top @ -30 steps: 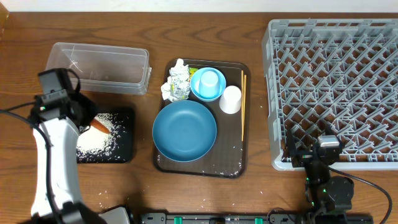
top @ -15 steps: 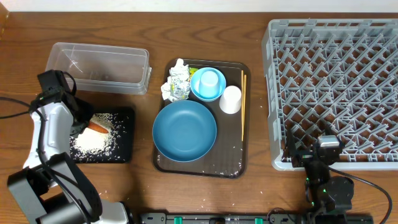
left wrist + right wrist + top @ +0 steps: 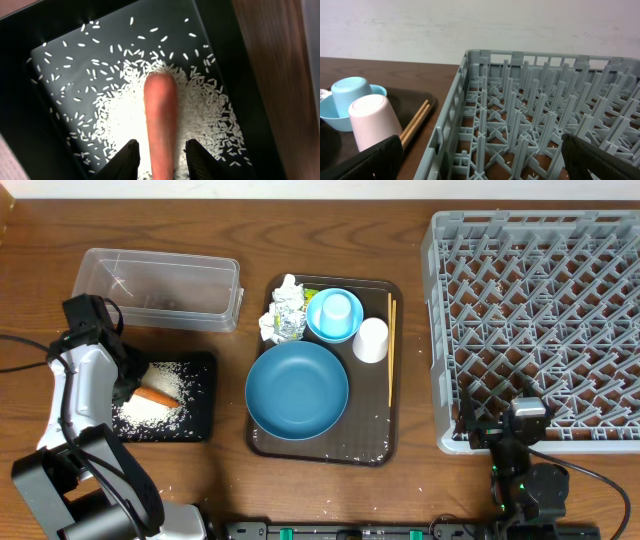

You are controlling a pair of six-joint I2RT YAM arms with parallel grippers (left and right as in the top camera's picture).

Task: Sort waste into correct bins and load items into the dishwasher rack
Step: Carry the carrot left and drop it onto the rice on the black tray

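Note:
The orange carrot lies on the heap of white rice in the shallow black tray. My left gripper is open around the carrot's near end, with a gap on each side between carrot and fingers. My right gripper stands wide open and holds nothing, at the front left corner of the grey dishwasher rack. The clear box stands behind the black tray.
The brown serving tray holds a blue plate, a light blue bowl with an upturned blue cup, a white cup, chopsticks and crumpled paper.
My left gripper came down to the left over the black tray and its jaws have parted from the carrot, which now rests on the rice. The right arm has not moved.

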